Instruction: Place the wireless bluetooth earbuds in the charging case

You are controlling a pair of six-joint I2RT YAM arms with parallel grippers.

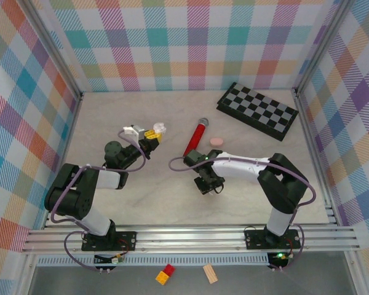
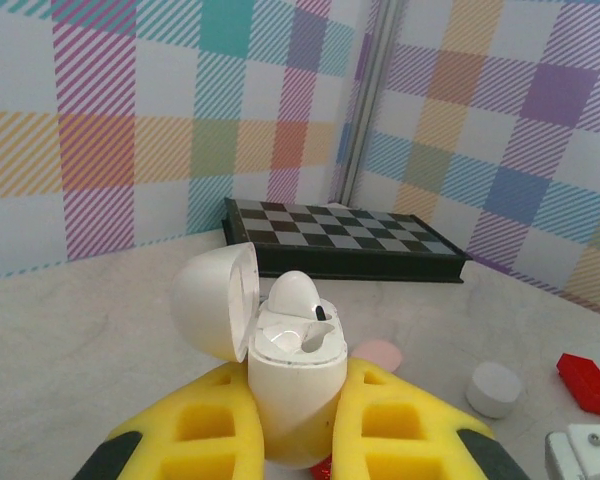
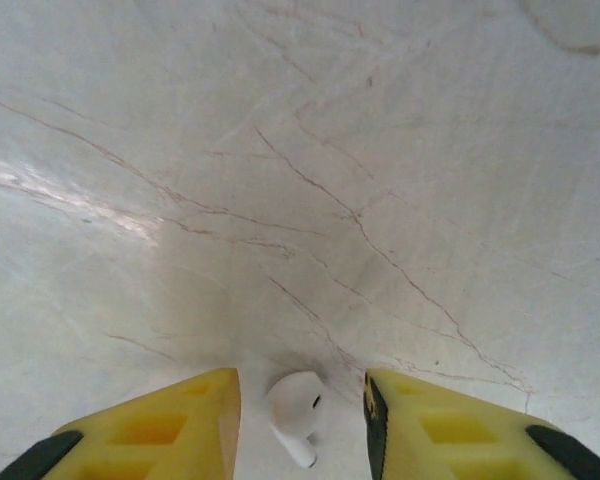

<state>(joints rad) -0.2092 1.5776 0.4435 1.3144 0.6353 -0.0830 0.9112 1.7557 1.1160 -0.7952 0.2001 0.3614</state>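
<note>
Left end effector (image 2: 298, 374) clamps charging case (image 2: 294, 405); right (image 3: 301, 380), part-open, straddles earbud (image 3: 295, 405).

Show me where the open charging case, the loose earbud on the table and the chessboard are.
open charging case (image 2: 294, 392), left wrist view, on its lower body.
loose earbud (image 3: 295, 400), right wrist view, on its rounded head.
chessboard (image 1: 258, 110), top external view, middle of the board.
</note>
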